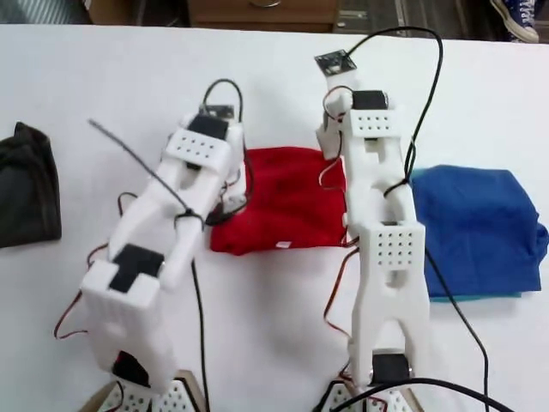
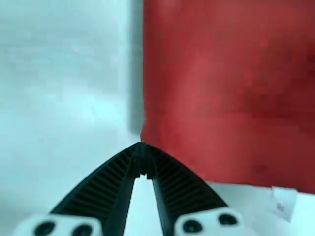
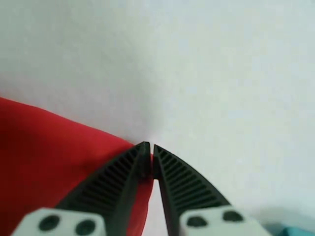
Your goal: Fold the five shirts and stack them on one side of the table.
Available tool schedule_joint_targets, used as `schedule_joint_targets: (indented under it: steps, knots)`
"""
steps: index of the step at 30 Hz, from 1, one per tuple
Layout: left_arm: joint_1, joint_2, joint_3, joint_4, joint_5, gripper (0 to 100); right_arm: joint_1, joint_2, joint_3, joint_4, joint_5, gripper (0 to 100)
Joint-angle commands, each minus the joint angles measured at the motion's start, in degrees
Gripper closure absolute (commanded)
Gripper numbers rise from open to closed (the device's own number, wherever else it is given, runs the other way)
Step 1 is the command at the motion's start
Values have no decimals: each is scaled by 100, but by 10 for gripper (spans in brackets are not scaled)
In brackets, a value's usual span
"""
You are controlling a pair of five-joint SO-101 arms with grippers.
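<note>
A red shirt (image 1: 283,202) lies folded in the middle of the white table (image 1: 129,77). My left gripper (image 1: 235,178) is at its left edge. In the left wrist view the gripper (image 2: 141,146) has its tips together right on the edge of the red shirt (image 2: 221,88). My right gripper (image 1: 331,148) is at the shirt's far right corner. In the right wrist view that gripper (image 3: 151,150) is shut with a sliver of the red shirt (image 3: 54,147) between the tips. A blue shirt (image 1: 476,227) lies folded at the right and a dark shirt (image 1: 30,184) at the left edge.
A white label (image 2: 281,204) sticks out at the red shirt's near edge. Black and red cables trail from both arms over the table. Bare table stretches along the far side and between the dark shirt and the left arm.
</note>
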Motion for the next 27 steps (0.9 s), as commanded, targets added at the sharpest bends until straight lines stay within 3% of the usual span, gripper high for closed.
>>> schedule_joint_targets:
  steps: [1,9,18,22,27]
  knots:
    - [-44,299,-347,-158,-18,978,40,-66,-229,-48,9,978]
    - [-105,1090,-303,-97,9,978,40,-101,-229,-66,9,978]
    - [-923,1213,-295,149,105,978,189,-101,-237,-75,9,978]
    - [-765,1178,-295,193,-343,979,198,-75,-237,-92,9,978]
    - [-492,1169,-409,615,-396,979,242,-136,-404,-127,9,978]
